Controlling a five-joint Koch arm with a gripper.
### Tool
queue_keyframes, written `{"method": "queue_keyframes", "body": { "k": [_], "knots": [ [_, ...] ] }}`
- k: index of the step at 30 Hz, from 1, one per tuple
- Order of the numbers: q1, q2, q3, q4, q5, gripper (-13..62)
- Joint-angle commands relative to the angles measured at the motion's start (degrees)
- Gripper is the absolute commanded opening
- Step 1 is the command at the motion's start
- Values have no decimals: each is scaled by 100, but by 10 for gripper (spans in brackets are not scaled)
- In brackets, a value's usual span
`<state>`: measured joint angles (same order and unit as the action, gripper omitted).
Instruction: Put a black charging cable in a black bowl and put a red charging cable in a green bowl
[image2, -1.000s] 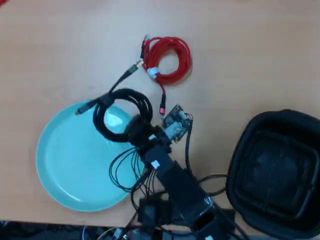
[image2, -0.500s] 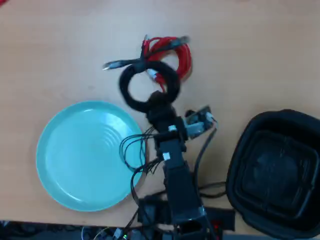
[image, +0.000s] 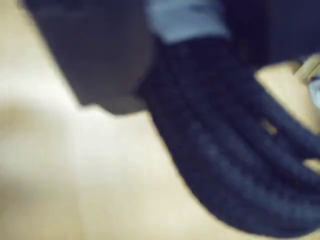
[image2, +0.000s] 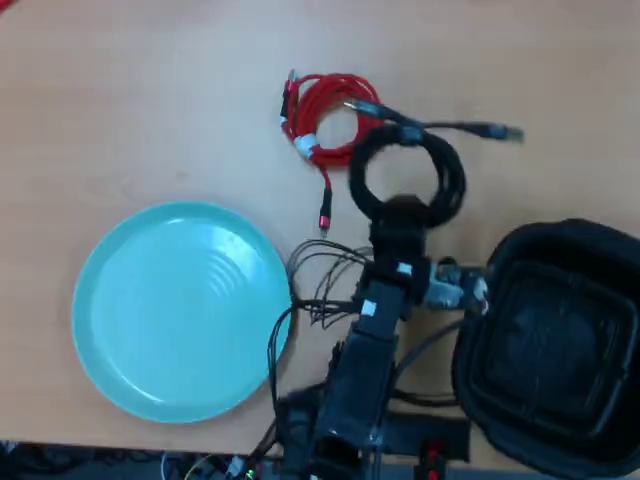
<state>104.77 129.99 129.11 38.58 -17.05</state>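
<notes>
Seen from overhead, your end effector (image2: 402, 212) is clamped on the near edge of the black charging cable (image2: 405, 165). The ring hangs above the desk (image2: 120, 90), its plug end pointing right, between the red charging cable (image2: 330, 115) and the black bowl (image2: 550, 340). The green bowl (image2: 180, 310) lies well apart to the left.

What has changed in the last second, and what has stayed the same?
The gripper carried the black charging cable rightward in the overhead view, from over the green bowl, past the red charging cable, toward the black bowl. Both bowls and the red cable stayed put.
</notes>
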Motion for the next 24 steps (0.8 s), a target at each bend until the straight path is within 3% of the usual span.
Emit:
{"method": "queue_keyframes", "body": {
  "k": [1,24],
  "knots": [
    [220,624,-299,-1002,176,-63],
    [413,624,-2013,-1248,132,-63]
  ]
}}
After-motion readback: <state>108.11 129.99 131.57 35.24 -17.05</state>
